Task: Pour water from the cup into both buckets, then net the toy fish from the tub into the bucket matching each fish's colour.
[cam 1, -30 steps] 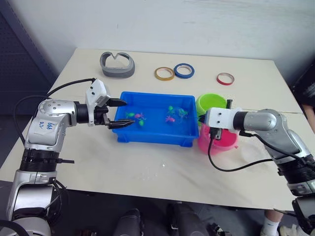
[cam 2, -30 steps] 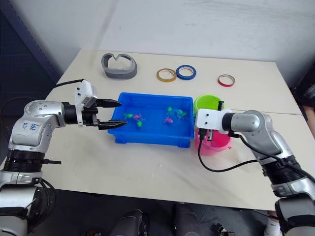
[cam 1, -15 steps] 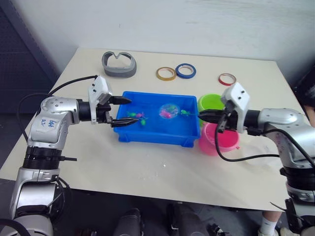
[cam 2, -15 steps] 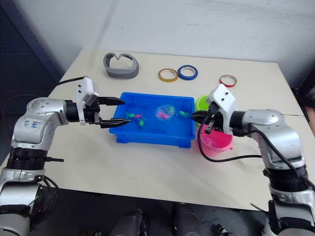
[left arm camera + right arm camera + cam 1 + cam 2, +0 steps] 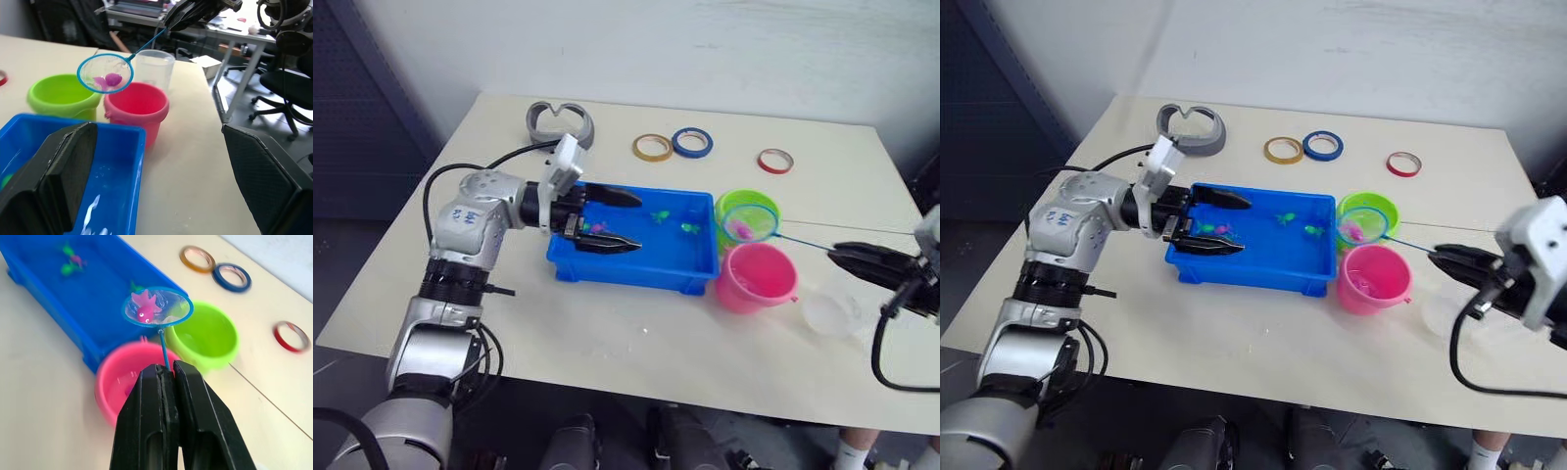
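We see the net [image 5: 157,307] raised above the table [image 5: 626,333], its blue hoop over the green bucket [image 5: 741,209] and a magenta-pink fish [image 5: 144,307] lying in its mesh. The right claw [image 5: 165,377] is closed tight on the thin handle. The pink bucket [image 5: 760,277] stands just beside the green one, on the near side, against the right end of the blue tub [image 5: 636,245]. The clear cup [image 5: 830,313] stands on the table right of the pink bucket. In the tub we see green fish [image 5: 658,216] near the far wall and more fish at the left end. The left claw [image 5: 607,219] hangs over the tub's left end, its fingers spread apart, holding nothing. Three tape rings [image 5: 672,145] and a grey curved object [image 5: 561,121] lie along the far table edge.
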`<state>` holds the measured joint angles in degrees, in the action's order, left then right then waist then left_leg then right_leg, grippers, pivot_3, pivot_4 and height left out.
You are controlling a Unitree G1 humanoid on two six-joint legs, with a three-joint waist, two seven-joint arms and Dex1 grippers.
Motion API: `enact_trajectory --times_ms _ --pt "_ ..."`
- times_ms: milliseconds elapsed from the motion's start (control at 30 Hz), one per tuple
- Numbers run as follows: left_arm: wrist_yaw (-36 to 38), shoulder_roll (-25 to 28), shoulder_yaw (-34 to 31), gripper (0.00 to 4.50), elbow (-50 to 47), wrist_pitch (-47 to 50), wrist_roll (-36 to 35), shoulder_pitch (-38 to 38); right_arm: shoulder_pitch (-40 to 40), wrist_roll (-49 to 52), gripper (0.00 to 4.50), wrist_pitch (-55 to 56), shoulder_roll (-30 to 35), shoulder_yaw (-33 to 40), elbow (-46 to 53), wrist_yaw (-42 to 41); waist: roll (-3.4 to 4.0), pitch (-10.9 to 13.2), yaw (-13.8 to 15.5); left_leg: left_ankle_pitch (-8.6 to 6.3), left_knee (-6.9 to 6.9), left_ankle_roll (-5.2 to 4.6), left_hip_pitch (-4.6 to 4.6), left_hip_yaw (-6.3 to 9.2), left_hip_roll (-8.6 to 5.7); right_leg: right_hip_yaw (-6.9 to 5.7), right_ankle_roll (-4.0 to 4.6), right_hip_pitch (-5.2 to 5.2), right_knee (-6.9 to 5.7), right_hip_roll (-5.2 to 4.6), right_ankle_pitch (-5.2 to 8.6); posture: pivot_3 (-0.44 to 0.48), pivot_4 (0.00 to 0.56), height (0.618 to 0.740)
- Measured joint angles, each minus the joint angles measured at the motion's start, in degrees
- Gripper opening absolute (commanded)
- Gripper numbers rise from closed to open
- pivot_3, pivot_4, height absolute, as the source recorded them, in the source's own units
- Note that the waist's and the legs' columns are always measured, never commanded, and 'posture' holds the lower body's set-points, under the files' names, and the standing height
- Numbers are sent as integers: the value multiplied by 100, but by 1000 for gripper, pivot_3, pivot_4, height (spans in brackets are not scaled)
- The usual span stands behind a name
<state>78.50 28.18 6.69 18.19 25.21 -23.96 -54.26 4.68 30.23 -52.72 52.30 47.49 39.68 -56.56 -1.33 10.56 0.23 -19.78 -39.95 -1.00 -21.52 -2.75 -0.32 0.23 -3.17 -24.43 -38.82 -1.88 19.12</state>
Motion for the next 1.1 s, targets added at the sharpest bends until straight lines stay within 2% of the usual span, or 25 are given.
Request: enact_trajectory --times_ms 133,233,300,400,567,800,833,1100 --pt "186 -304 128 4448 596 -381 147 -315 931 -342 0 641 -81 646 310 -158 0 0 -32 1 1 3 8 -4 2 9 0 1 -5 9 0 0 150 740" --pt "255 -398 130 4448 872 -617 229 -437 1478 -780 0 1464 -219 707 362 -286 0 0 -40 2 3 5 10 -7 3 13 0 1 -6 12 0 0 150 740" --pt "306 -452 130 4448 1000 -720 288 -471 1815 -1262 0 2388 -277 688 326 -371 0 0 -38 2 3 6 11 -9 2 14 0 1 -6 12 0 0 150 740" --pt "358 -473 129 4448 1098 -795 345 -481 2159 -2298 0 4430 -268 584 30 -386 0 0 -36 2 2 7 11 -10 2 15 0 1 -4 13 0 0 150 740" --pt "366 -466 128 4448 1173 -845 399 -483 2222 -3486 0 6818 -14 359 -607 -136 0 0 -39 3 2 8 18 -22 1 22 0 2 -8 13 0 0 150 740" --pt "362 -438 121 4448 1163 -843 407 -484 2163 -4550 0 8924 379 345 -1343 316 -1 1 -35 4 4 10 21 -22 2 22 0 4 -7 15 0 0 150 740" --pt "358 -400 114 4448 1145 -840 410 -484 2015 -5001 0 9552 443 336 -1658 667 -1 1 -37 4 3 11 22 -24 2 24 0 3 -8 14 0 0 150 740" --pt "327 -302 108 4448 1068 -821 416 -482 1610 -5404 0 10446 754 244 -2363 1356 -1 1 -42 6 2 14 25 -25 4 25 0 4 -11 15 0 0 150 740"
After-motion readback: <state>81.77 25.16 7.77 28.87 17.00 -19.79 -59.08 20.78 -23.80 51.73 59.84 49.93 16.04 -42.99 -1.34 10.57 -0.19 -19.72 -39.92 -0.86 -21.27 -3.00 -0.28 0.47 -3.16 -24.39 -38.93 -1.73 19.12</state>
